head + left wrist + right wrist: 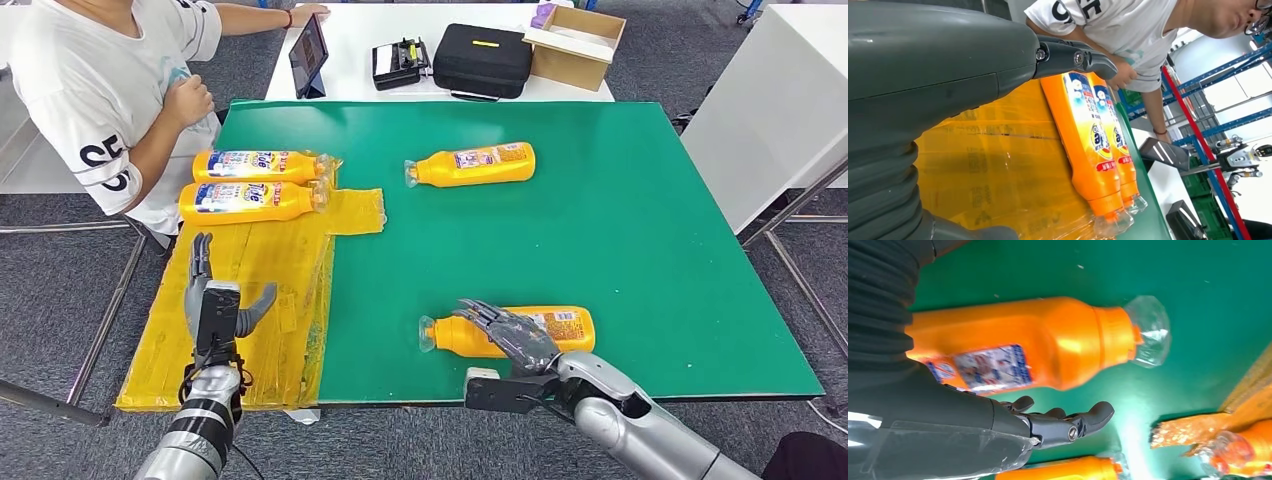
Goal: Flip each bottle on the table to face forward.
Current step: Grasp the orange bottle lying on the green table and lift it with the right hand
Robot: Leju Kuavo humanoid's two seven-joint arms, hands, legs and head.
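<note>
Four orange bottles lie on their sides. Two with blue-and-white front labels [258, 165] [248, 200] lie side by side on the yellow plastic sheet [270, 290] at the far left, and show up close as a pair [1088, 145] [1122, 150]. A third bottle [475, 165] lies mid-table on the green mat. The fourth bottle [555, 327] [1038, 342] lies near the front edge, small-print label up, cap to the left. My right hand [508, 335] [1063, 425] hovers over it with fingers spread, holding nothing. My left hand [215, 295] [948, 75] stands open above the yellow sheet.
A person in a white shirt [110, 90] sits at the table's far-left corner. Behind the green mat [650, 230] stands a white table with a tablet [308, 55], a black case [482, 60] and a cardboard box [575, 45]. Another white table [770, 110] stands to the right.
</note>
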